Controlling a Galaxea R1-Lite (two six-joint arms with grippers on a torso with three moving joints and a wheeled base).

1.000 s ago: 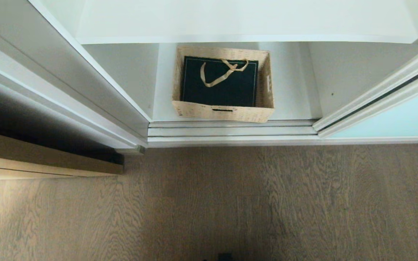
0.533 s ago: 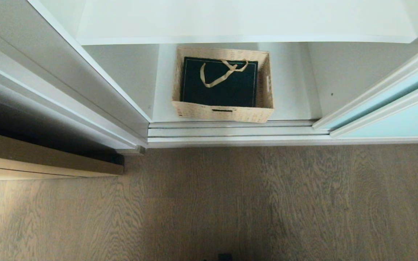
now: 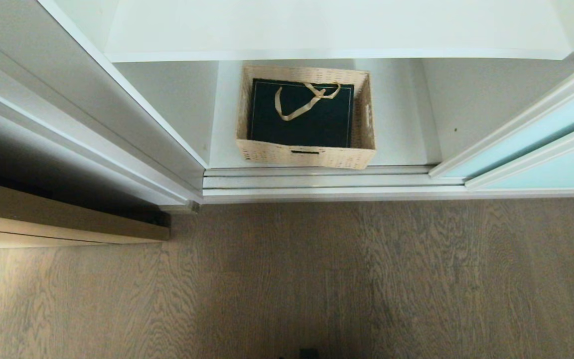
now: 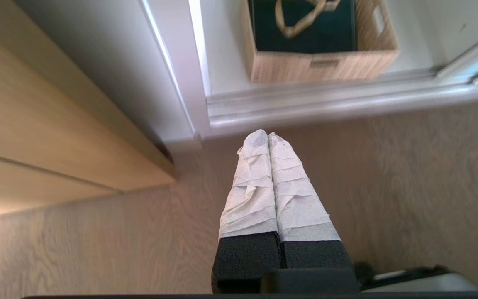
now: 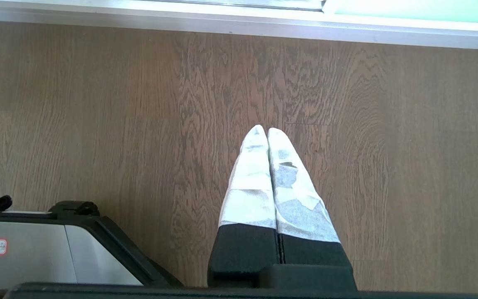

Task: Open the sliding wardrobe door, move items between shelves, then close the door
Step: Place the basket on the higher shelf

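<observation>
Wicker basket [image 3: 306, 119]: on the lower white shelf [image 3: 401, 134], just behind the floor track.
Gift bag [image 3: 301, 113]: dark green, lying flat inside the basket, gold ribbon handle on top.
Sliding wardrobe door [image 3: 541, 172]: pale blue-green panel at the right, opening left clear.
Left end effector [image 4: 268, 137]: fingers pressed together, empty, over the wood floor [image 3: 317, 279] near the track.
Right end effector [image 5: 267, 131]: fingers together, empty, over the floor.

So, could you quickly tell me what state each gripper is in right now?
Left gripper: shut, holding nothing, over the floor short of the wardrobe.
Right gripper: shut, holding nothing, above the floor.
</observation>
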